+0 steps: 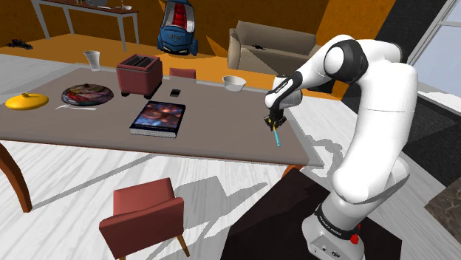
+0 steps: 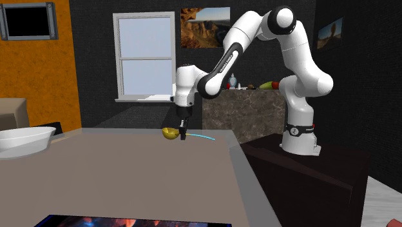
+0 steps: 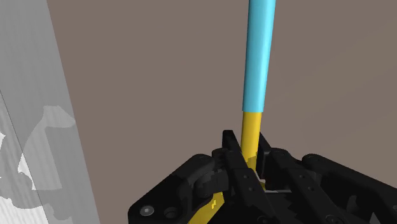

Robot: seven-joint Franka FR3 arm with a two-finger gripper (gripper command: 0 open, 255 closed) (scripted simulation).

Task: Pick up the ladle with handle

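gripper (image 1: 275, 122) right of centre in the shoulder view, over the right end of the brown table (image 1: 222, 144); fingers clenched on the ladle (image 1: 277, 137). here only a short cyan stub of handle pokes out below the hand, bowl hidden behind the fingers

second exterior view, centre: gripper (image 2: 183, 133) points straight down near the table's (image 2: 129, 174) far edge. ladle (image 2: 170, 134) shows a yellow bowl left of the fingers, thin cyan handle running right. cannot tell whether the bowl touches the tabletop or hangs just above it

wrist view: fingers (image 3: 232, 153) pinch the yellow shank near where it turns cyan. ladle (image 3: 259, 57) handle runs away from the gripper (image 3: 248, 153), cut off by the frame edge; bowl hidden under the hand

shoulder view, left half: book (image 1: 158, 118), dark red toaster (image 1: 139, 74), white bowl (image 1: 234, 82), patterned plate (image 1: 87, 94), yellow lid (image 1: 26, 101), all on the table, well apart from the gripper. second exterior view: book (image 2: 129, 221) cut by the bottom edge, bowl (image 2: 22, 138) by the left edge
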